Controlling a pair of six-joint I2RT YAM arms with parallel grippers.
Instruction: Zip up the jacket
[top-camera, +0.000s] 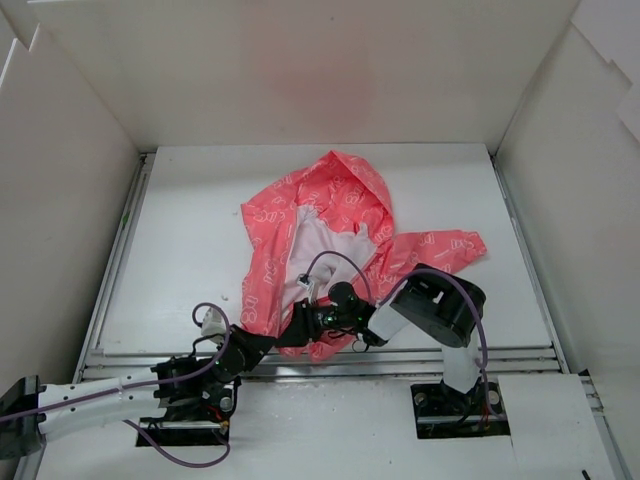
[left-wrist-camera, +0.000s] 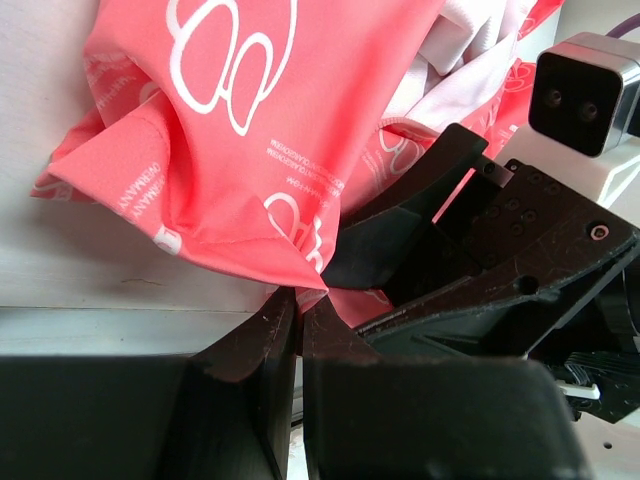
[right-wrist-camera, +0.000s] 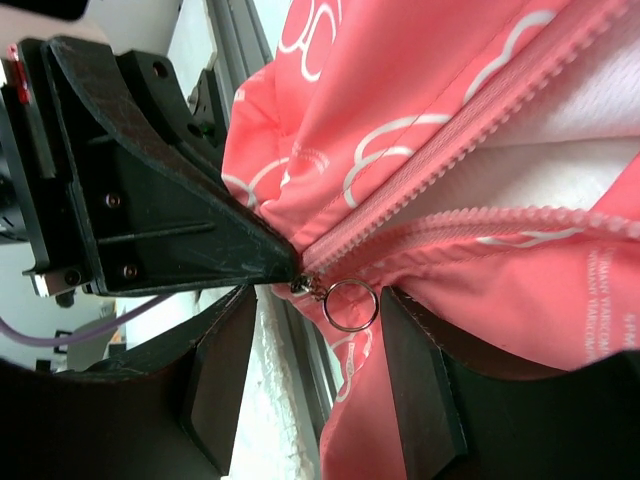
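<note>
The jacket (top-camera: 330, 215) is thin matt coral cloth with smooth white print and a softer-looking white lining. The zipper (right-wrist-camera: 440, 165) teeth look like matching plastic, and the ring (right-wrist-camera: 350, 304) at its 7 o'clock end is shiny metal. The right gripper (right-wrist-camera: 315, 325) is matt black plastic, a bit scuffed. The table (top-camera: 190, 250) is smooth matt white.

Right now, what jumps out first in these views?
The coral-pink jacket lies open on the table, white lining showing. At its near hem, the left gripper is shut on the fabric. Right beside that, the zipper's ring pull hangs between the fingers of the open right gripper, where the two tooth rows converge.
</note>
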